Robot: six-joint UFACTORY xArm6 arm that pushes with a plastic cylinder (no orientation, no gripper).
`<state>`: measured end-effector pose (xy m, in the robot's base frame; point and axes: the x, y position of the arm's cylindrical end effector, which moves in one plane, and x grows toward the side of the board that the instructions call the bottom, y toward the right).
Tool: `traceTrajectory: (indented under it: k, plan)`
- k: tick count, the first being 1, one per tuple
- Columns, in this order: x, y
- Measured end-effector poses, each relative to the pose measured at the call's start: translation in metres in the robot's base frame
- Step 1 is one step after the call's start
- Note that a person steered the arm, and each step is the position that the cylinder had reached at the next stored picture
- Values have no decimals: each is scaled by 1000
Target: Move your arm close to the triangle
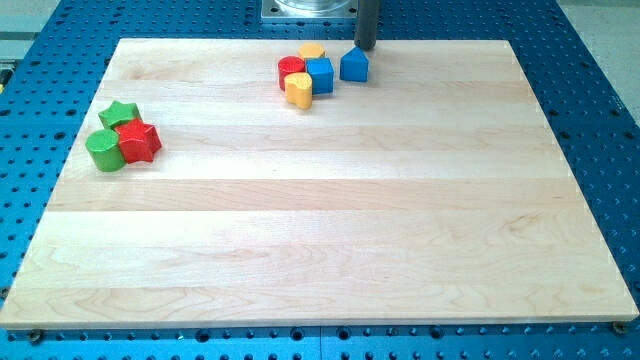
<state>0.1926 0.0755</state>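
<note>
A blue triangle-like block (354, 65) sits near the view's top, right of centre. My tip (366, 47) stands just above and slightly right of it, very close or touching. To the triangle's left is a cluster: a blue cube (319, 75), a red round block (292, 70), a yellow block (312, 51) above and a yellow heart-shaped block (298, 91) below.
At the view's left lie a green star (120, 114), a red star (139, 142) and a green round block (103, 151), touching each other. The wooden board (320, 230) rests on a blue perforated table. The arm's base (308, 10) is at the top edge.
</note>
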Motion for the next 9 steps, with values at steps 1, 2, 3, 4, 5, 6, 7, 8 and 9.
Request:
traceTrajectory:
  k: [1, 2, 3, 4, 5, 6, 7, 8, 9]
  plan:
    - [0, 0]
    - [2, -1]
    - [2, -6]
    - [2, -9]
    - [2, -12]
    - [3, -16]
    - [5, -16]
    - [9, -16]
    - [15, -16]
